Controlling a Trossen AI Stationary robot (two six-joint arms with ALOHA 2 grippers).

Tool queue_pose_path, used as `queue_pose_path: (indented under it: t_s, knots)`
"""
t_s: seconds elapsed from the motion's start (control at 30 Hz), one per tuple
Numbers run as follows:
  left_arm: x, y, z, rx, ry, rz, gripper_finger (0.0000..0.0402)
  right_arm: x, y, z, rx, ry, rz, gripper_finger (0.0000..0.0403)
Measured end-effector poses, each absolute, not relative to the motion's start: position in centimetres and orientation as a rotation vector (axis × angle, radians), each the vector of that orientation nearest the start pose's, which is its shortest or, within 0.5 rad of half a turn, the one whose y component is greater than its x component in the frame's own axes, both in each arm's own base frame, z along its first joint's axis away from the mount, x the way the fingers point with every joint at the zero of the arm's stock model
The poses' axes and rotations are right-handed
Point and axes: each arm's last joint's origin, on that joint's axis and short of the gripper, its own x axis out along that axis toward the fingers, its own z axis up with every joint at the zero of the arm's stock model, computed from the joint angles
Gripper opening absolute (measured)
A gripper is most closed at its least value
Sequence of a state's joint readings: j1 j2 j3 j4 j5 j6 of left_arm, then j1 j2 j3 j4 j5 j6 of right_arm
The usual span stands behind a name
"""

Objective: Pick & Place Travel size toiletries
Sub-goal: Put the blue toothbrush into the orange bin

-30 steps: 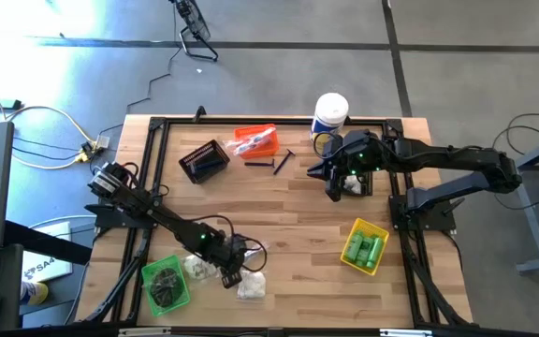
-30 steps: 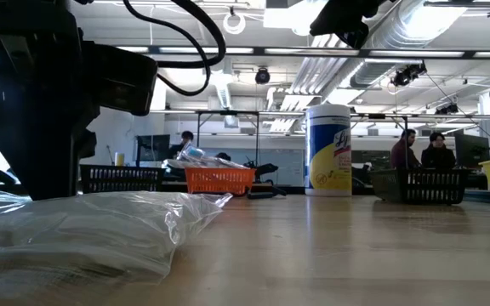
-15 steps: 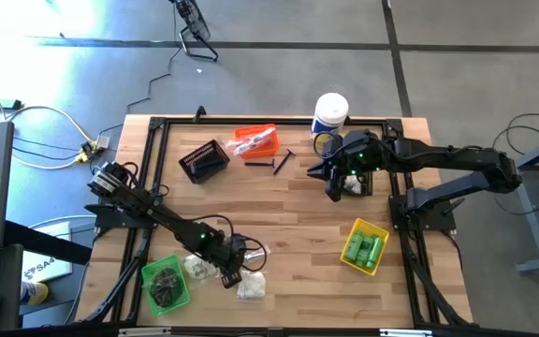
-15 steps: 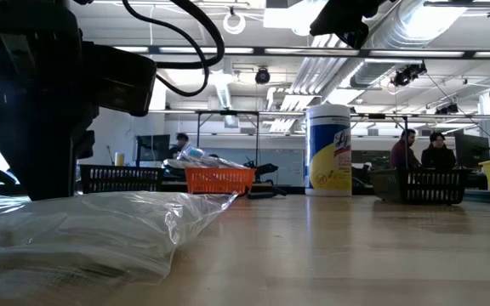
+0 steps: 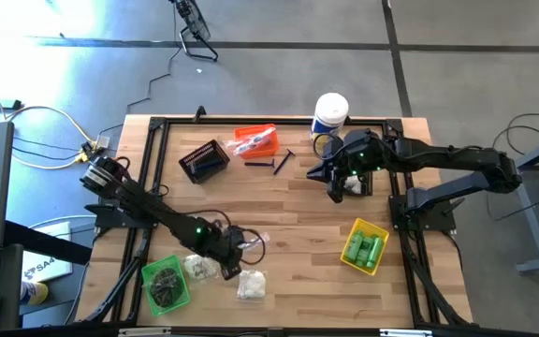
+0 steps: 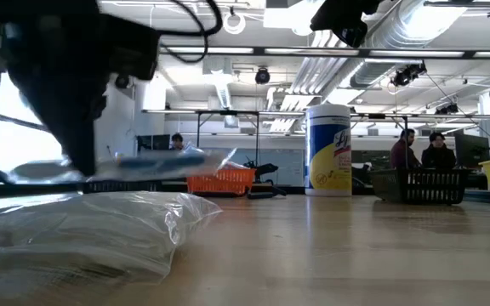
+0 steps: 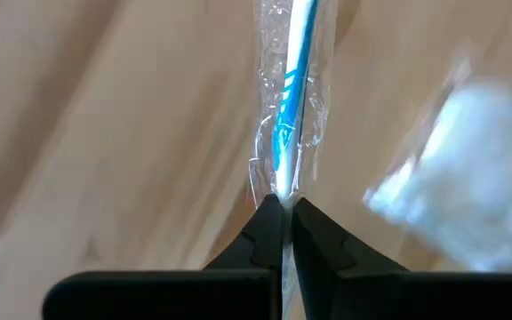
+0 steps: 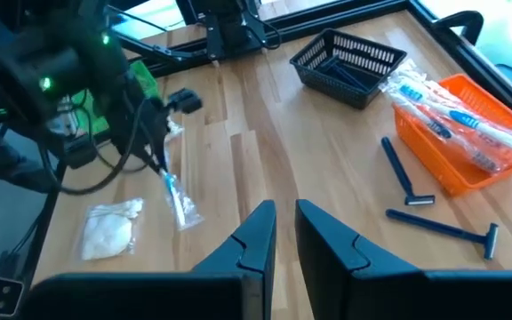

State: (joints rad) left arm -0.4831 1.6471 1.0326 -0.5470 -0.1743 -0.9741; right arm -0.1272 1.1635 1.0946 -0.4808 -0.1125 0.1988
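**Left hand lifts a wrapped toothbrush**

Here the left hand (image 7: pixel 283 209) is clamped shut on the end of a clear-wrapped toothbrush packet (image 7: pixel 290 107), the blue-and-white brush running straight out beyond the fingertips (image 7: pixel 265 218). From above, the hand's own tips are hard to pick out against the dark arm, and the packet shows only as a pale glint near the front-left of the tabletop (image 5: pixel 298 201). In the low view the packet is a blurred streak held level above the wood, the arm behind it smeared. Just beside the hand lies a bag of white puffs (image 5: pixel 250 285), blurred in the wrist view; another bag of white puffs (image 5: pixel 197 267) sits against the green bin (image 5: pixel 167 284), whose dark contents cannot be made out. A crumpled clear wrapper (image 6: pixel 83 229) fills the low view's near corner.

The right hand (image 8: pixel 284 222) hangs over the far right, fingers nearly together and holding nothing.
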Motion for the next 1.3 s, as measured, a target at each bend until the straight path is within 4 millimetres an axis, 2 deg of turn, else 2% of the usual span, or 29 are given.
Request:
queue_pose_path:
  t_s: [0.4, 0.77, 1.0, 1.3]
  knots:
    - [28.8, -8.5, 24.8, -0.501, 0.966, 0.443, 0.0004, 23.9, -2.6, 34.3, 0.211, 0.534, 0.018, 0.0038]
    - [29.6, -1.7, 30.7, -0.376, 1.014, 0.535, 0.0004, 23.7, -2.6, 34.1, 0.189, 0.555, 0.021, 0.0038]
    - [29.3, 3.4, 33.1, -0.265, 1.008, 0.607, 0.0004, 23.7, -2.6, 34.1, 0.192, 0.56, 0.019, 0.0038]
    - [29.0, 10.3, 34.4, -0.143, 0.918, 0.669, 0.0004, 23.7, -2.9, 34.1, 0.167, 0.558, -0.075, 0.0038]
